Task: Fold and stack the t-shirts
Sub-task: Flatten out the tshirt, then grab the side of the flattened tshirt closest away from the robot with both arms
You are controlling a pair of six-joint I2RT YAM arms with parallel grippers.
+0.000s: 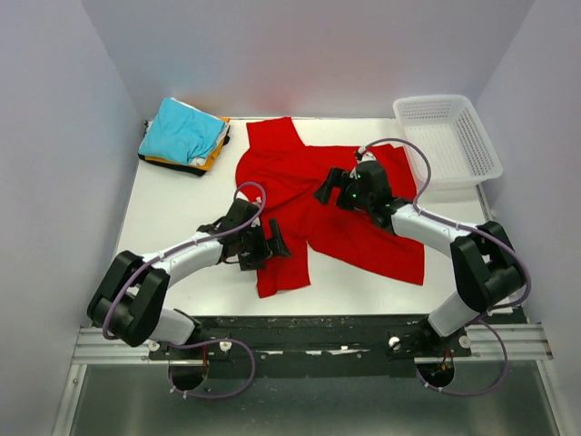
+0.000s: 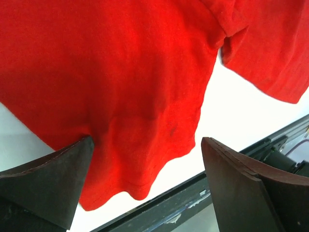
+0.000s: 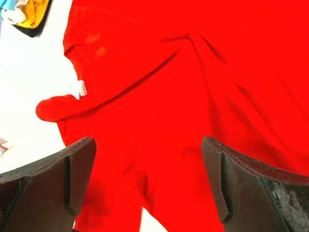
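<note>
A bright red t-shirt point(image 1: 304, 182) lies crumpled and spread on the white table point(image 1: 172, 213), from the back centre to the front right. My left gripper point(image 1: 270, 245) is open and empty above its near-left corner; the hem point(image 2: 135, 145) shows between the fingers point(image 2: 53, 174). My right gripper point(image 1: 329, 188) is open and empty above the shirt's middle, over wrinkled red cloth point(image 3: 193, 96). A stack of folded shirts point(image 1: 184, 134), turquoise on top with yellow-orange and black beneath, sits at the back left; its edge shows in the right wrist view point(image 3: 26, 12).
A white plastic mesh basket point(image 1: 447, 138) stands at the back right, partly off the table. White walls enclose the table on three sides. A black rail point(image 1: 309, 325) runs along the table's near edge; it also shows in the left wrist view point(image 2: 193, 198).
</note>
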